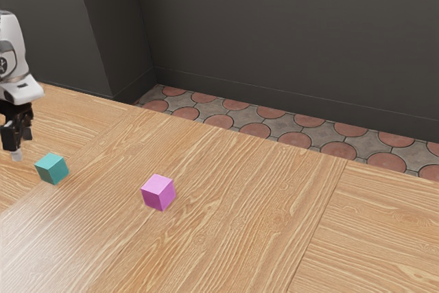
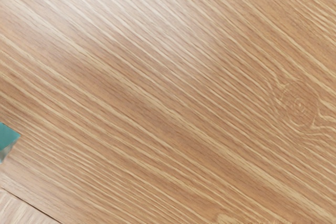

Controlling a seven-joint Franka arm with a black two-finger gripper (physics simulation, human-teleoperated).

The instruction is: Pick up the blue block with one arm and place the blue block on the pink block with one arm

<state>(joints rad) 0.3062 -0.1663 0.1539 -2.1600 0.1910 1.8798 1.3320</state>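
1. Hanging at the far left edge of the exterior view, the gripper (image 1: 15,147) is above the table (image 1: 247,238) and carries nothing. I cannot tell whether it is open or closed.
2. The blue block (image 1: 52,168) sits on the wood at about 4 o'clock from the gripper, near it but not touching. In the wrist view only a corner of the blue block (image 2: 6,140) shows against the table (image 2: 173,93), so I judge the hand is off to one side of it, not centred over it.
3. The pink block (image 1: 158,191) rests at about 3 o'clock from the blue one, well apart, with bare wood between them.
4. Risk: coming down before the hand is centred could clip an edge of the blue block and push or spin it away.
5. Risk: a shallow or corner grip could let the blue block twist or drop on the way across.
6. Risk: carrying it low could knock the pink block. Setting it down off-centre could make it tip off, since the top face looks no wider than the blue block.
7. Around: a dark wall (image 1: 288,25) stands behind, and a tiled floor (image 1: 302,128) lies at about 1 o'clock from the pink block. Neither is in the way, and nothing blocks the route.
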